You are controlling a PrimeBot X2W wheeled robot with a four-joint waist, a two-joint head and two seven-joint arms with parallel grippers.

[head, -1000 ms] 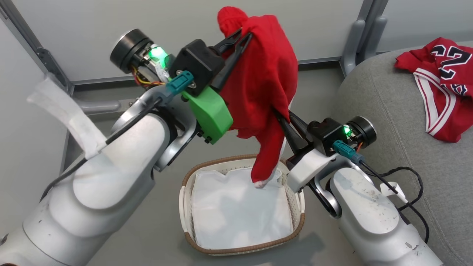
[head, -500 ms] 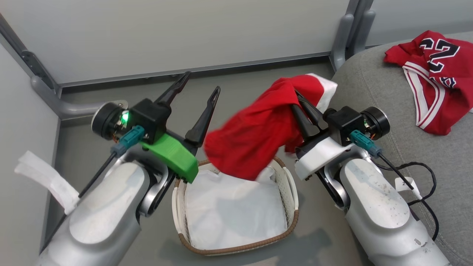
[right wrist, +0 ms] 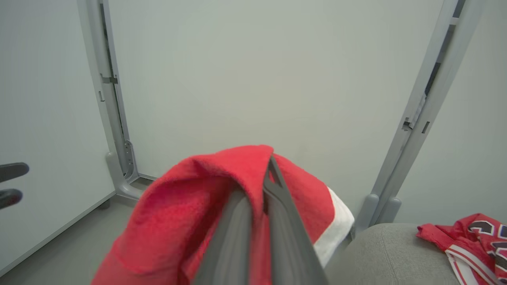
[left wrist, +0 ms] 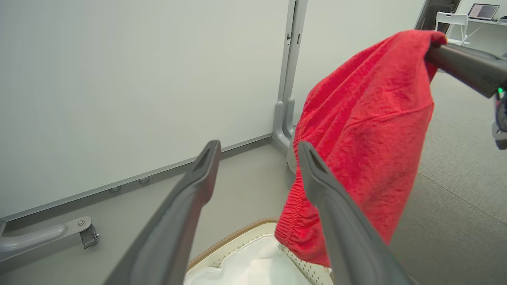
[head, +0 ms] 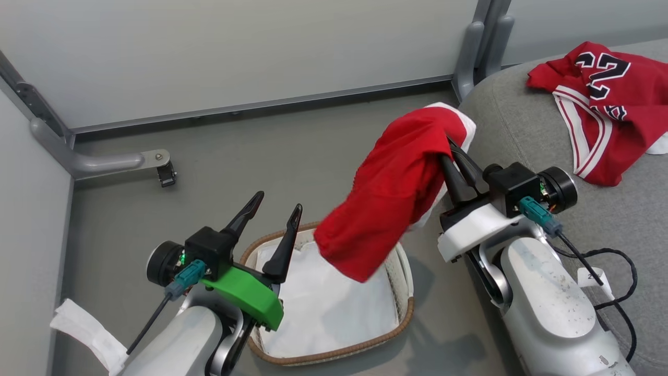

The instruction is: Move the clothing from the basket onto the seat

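Note:
A red garment (head: 396, 193) with a white edge hangs from my right gripper (head: 450, 149), which is shut on its upper edge; the cloth droops over the right rim of the cream basket (head: 402, 313). In the right wrist view the shut fingers (right wrist: 273, 221) pinch the red garment (right wrist: 178, 213). My left gripper (head: 276, 203) stands open and empty above the basket's left rim, apart from the cloth. The left wrist view has the garment (left wrist: 368, 130) hanging just right of the spread fingers (left wrist: 317, 178). A red jersey (head: 605, 99) with white stripes lies on the grey seat (head: 522, 136) at the right.
A white liner (head: 334, 303) covers the basket's bottom. Grey partition walls with metal posts (head: 469, 47) and a caster foot (head: 156, 162) border the floor behind. A black cable (head: 610, 261) lies on the seat beside my right forearm.
My left gripper let go of the red garment, opened and dropped down to the basket's left. My right gripper kept hold and carried the cloth rightwards to the seat's edge. The camera shifted too.

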